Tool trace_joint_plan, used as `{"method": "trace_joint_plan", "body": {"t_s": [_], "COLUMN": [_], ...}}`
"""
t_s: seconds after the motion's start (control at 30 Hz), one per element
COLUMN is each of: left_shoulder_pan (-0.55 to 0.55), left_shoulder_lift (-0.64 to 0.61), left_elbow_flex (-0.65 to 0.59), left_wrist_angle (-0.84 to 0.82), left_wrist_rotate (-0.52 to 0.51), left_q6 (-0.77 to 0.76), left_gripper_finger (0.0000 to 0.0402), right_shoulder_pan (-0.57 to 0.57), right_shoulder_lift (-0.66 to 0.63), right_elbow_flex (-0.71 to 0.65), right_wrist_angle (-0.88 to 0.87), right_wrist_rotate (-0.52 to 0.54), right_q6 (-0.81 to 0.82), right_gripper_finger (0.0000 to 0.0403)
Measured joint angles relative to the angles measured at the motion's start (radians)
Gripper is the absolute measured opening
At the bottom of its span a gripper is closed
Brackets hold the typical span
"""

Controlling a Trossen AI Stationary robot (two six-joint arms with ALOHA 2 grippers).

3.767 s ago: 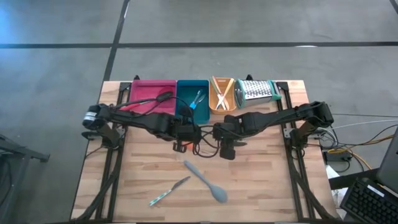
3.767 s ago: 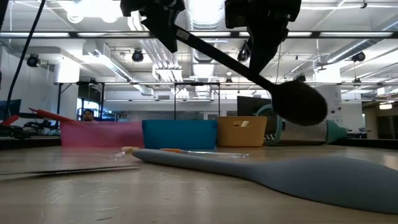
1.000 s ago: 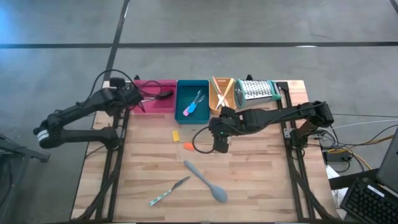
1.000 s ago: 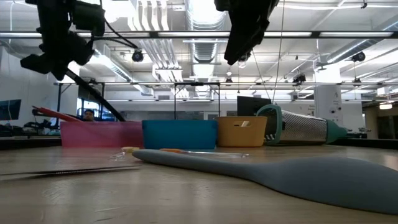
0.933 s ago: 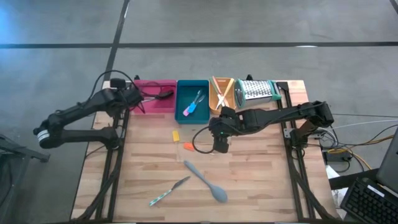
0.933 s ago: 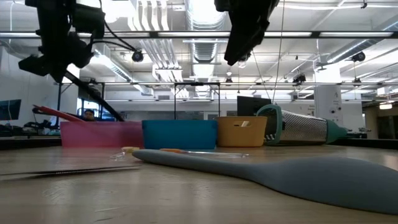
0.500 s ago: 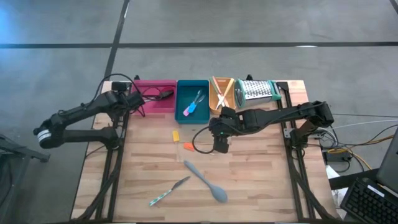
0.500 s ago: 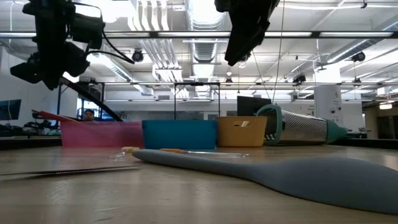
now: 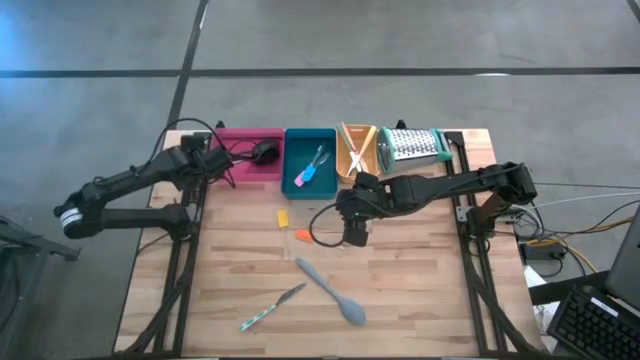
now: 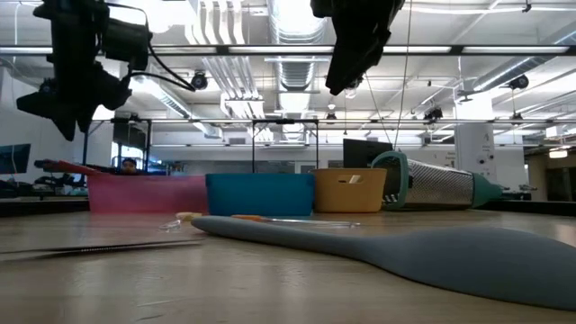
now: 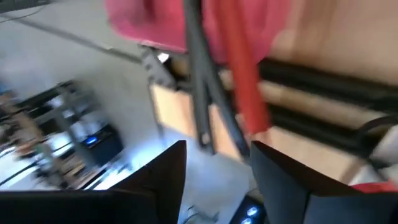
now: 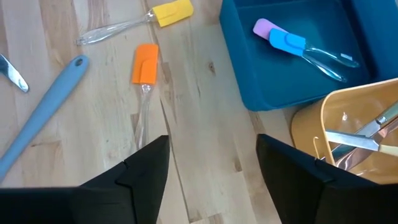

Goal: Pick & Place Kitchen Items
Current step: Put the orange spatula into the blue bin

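1. A second ago the left gripper (image 9: pixel 222 160) held the long black spoon (image 9: pixel 250 154) by its handle over the pink tray (image 9: pixel 225 140). Now its fingers have let go and stand apart, and the spoon lies in the tray.
2. The black spoon's bowl sits near the tray's right wall. Its handle runs left toward the left gripper, so the long axis lies roughly across the tray.
3. In the left wrist view a red-handled utensil (image 11: pixel 239 74) lies alongside the spoon's dark handle in the pink tray.
4. The teal tray (image 9: pixel 296 142), just right of the pink one, holds small tools with blue and pink heads (image 12: pixel 280 36) and clear handles.
5. The orange tray (image 9: pixel 343 168), next along, holds metal utensils (image 9: pixel 354 152); a metal box grater (image 9: pixel 412 146) lies on its side to its right.
6. The right gripper (image 9: pixel 352 236) has not moved. It hangs open above the table's middle, holding nothing.
7. Loose on the wooden table (image 9: pixel 430 290):
   - a yellow-headed tool (image 9: pixel 283 217) and an orange-headed tool (image 9: pixel 301 235) just left of the right gripper;
   - the grey spoon (image 9: pixel 330 290) nearer the front, lying diagonally with its bowl toward the front right;
   - a slim patterned knife (image 9: pixel 272 307) to its left, also diagonal.
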Motion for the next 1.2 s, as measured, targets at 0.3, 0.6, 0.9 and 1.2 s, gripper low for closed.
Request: {"method": "trace_joint_plan", "body": {"t_s": [0.3, 0.6, 0.9, 1.2], "left_shoulder_pan": [0.000, 0.000, -0.017, -0.158], "left_shoulder_lift": [0.000, 0.000, -0.001, 0.011], "left_elbow_flex": [0.050, 0.183, 0.246, 0.241], "left_wrist_angle": [-0.037, -0.040, -0.021, 0.111], "left_wrist_rotate": [0.179, 0.374, 0.717, 0.914], "left_q6": [-0.156, -0.335, -0.491, -0.505], "left_gripper_finger": [0.0191, 0.0188, 0.0188, 0.0188], "right_shoulder_pan": [0.000, 0.000, 0.000, 0.000], "right_shoulder_lift": [0.000, 0.000, 0.000, 0.000], "right_elbow_flex": [0.000, 0.000, 0.000, 0.000], "right_wrist_angle": [0.000, 0.000, 0.000, 0.000], "right_wrist_rotate": [-0.001, -0.002, -0.002, -0.002], "right_q6": [0.020, 0.032, 0.033, 0.031], "right_gripper_finger": [0.0262, 0.0275, 0.0258, 0.0229]}}
